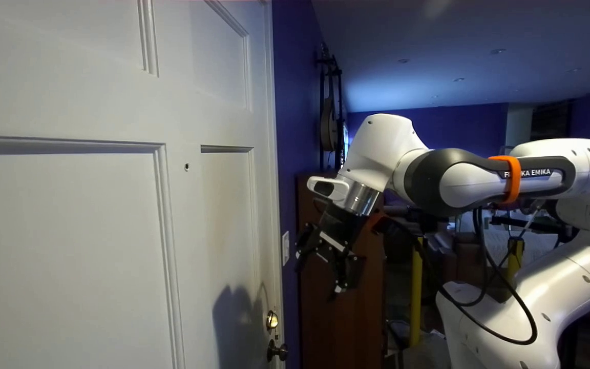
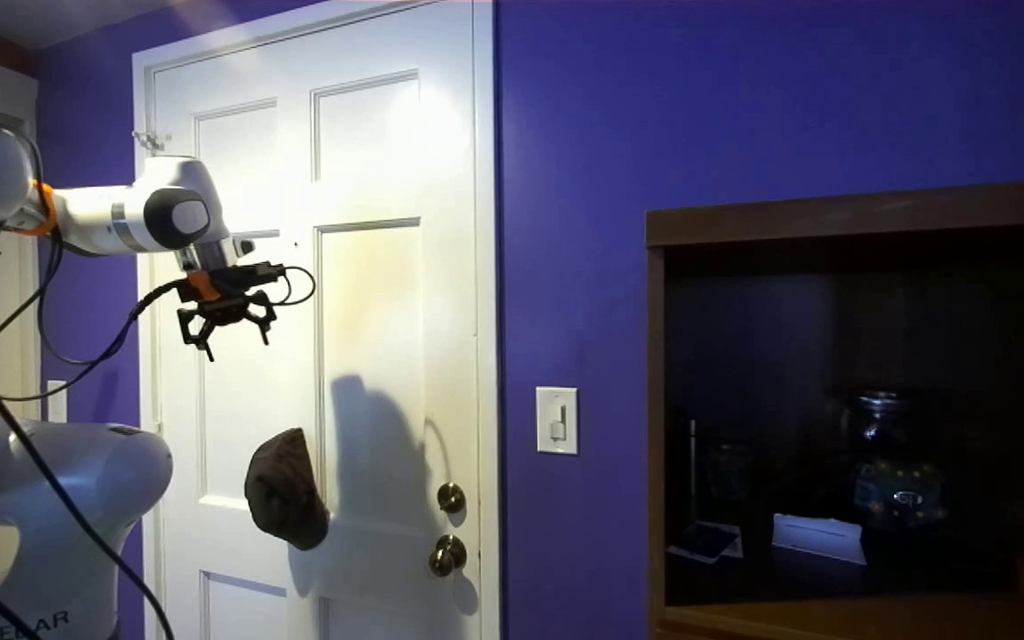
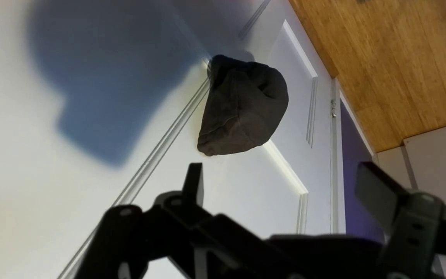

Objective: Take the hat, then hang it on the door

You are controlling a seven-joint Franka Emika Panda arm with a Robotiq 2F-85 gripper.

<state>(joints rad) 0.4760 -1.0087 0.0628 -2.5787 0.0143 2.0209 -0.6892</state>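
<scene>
A dark brown hat rests against the white panelled door, to the left of the knobs. What holds it there is hidden. My gripper is above the hat in that exterior view, apart from it and pointing downward. In the wrist view the hat appears beyond the gripper, whose fingers are spread wide with nothing between them. An exterior view also has the open gripper to the right of the door; the hat is out of sight there.
Brass knobs protrude near the door's edge, and a light switch is on the purple wall. A dark brown wooden cabinet stands behind the gripper in an exterior view. Black cables loop from the arm.
</scene>
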